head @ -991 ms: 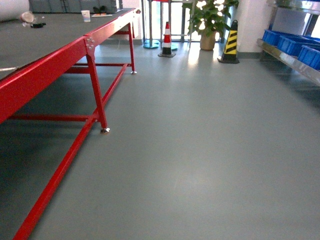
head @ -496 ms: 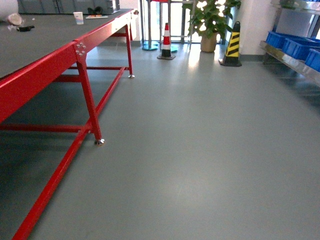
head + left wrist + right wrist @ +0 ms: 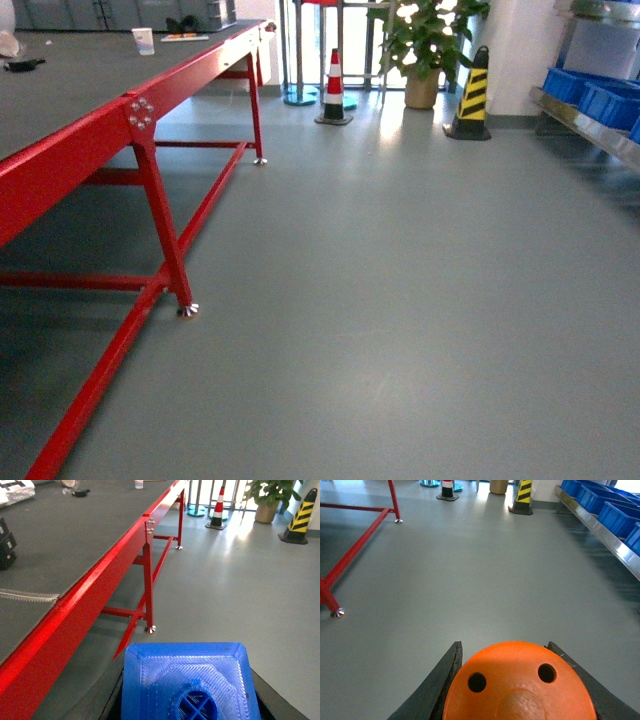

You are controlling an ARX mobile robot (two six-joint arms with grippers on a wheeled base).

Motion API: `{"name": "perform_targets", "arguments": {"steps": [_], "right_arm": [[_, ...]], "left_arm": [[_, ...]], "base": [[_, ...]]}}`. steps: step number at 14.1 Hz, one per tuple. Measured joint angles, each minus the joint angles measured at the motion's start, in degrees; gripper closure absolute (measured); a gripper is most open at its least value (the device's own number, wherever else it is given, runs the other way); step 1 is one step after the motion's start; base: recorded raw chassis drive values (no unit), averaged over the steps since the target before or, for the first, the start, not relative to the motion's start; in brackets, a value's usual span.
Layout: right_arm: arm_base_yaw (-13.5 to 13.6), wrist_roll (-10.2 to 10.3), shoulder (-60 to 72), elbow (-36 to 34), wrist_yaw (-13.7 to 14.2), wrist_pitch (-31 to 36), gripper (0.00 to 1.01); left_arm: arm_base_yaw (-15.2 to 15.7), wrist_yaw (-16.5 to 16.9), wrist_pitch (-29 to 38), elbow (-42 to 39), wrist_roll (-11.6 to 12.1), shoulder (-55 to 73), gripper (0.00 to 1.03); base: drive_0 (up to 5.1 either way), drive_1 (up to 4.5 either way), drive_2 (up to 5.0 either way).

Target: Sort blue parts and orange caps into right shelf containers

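left pincer (image 3: 187, 700) clamped on blue part (image 3: 190, 680), held over floor beside red surface (image 3: 100, 580) | right pincer (image 3: 512, 680) clamped on orange cap (image 3: 517, 685), two top holes showing, over open floor | blue crates (image 3: 612, 512) on shelf (image 3: 600, 532) at far right, well apart | cones (image 3: 333, 88) and plant (image 3: 425, 40) at back

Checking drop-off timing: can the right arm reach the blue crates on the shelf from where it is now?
Probably not yet. The right gripper holds the orange cap, but the blue crates sit well ahead across open floor; nothing blocks the way, the base just needs to close in.
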Motion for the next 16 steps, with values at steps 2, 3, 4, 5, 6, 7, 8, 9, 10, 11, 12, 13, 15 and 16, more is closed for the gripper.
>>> {"name": "perform_targets", "arguments": {"steps": [2,3,4,5,6,7,8,9,10,11,12,13,15,16], "right_arm": [[0.0,0.0,0.0,0.0,-0.2,-0.2,0.58],[0.0,0.0,0.0,0.0,0.1,-0.2,0.58],[0.0,0.0,0.0,0.0,0.0,-0.1,0.58],[0.0,0.0,0.0,0.0,0.0,-0.1,0.58],[0.0,0.0,0.0,0.0,-0.1,-0.2,0.58],[0.0,0.0,0.0,0.0,0.0,0.0,0.58],[0.0,0.0,0.0,0.0,0.0,-0.2,0.58],[0.0,0.0,0.0,0.0,0.0,-0.2,0.58],[0.0,0.0,0.0,0.0,0.0,-0.1,0.58],[0.0,0.0,0.0,0.0,0.0,-0.2,0.58],[0.0,0.0,0.0,0.0,0.0,0.0,0.58],[0.0,0.0,0.0,0.0,0.0,-0.2,0.58],[0.0,0.0,0.0,0.0,0.0,-0.2,0.58],[0.0,0.0,0.0,0.0,0.0,-0.2,0.58]], "left_arm": [[0.1,-0.2,-0.3,0.0,0.0,0.1,0.58],[0.0,-0.1,0.0,0.0,0.0,0.1,0.58],[0.0,0.0,-0.3,0.0,0.0,0.1,0.58],[0.0,0.0,-0.3,0.0,0.0,0.1,0.58],[0.0,0.0,-0.1,0.0,0.0,0.1,0.58],[0.0,0.0,-0.1,0.0,0.0,0.1,0.58],[0.0,0.0,-0.3,0.0,0.0,0.1,0.58],[0.0,0.0,-0.1,0.0,0.0,0.0,0.58],[0.0,0.0,-0.4,0.0,0.0,0.0,0.58],[0.0,0.0,-0.3,0.0,0.0,0.0,0.58],[0.0,0.0,-0.3,0.0,0.0,0.0,0.58],[0.0,0.0,-0.3,0.0,0.0,0.0,0.58],[0.0,0.0,-0.1,0.0,0.0,0.0,0.58],[0.0,0.0,-0.3,0.0,0.0,0.0,0.58]], "base": [[0.1,4.39,-4.2],[0.1,4.39,-4.2],[0.1,4.39,-4.2],[0.1,4.39,-4.2],[0.1,4.39,-4.2],[-0.1,4.28,-4.4],[-0.1,4.28,-4.4],[-0.1,4.28,-4.4],[-0.1,4.28,-4.4],[-0.1,4.28,-4.4],[-0.1,4.28,-4.4],[-0.1,4.28,-4.4],[-0.1,4.28,-4.4],[0.1,4.44,-4.2]]}}
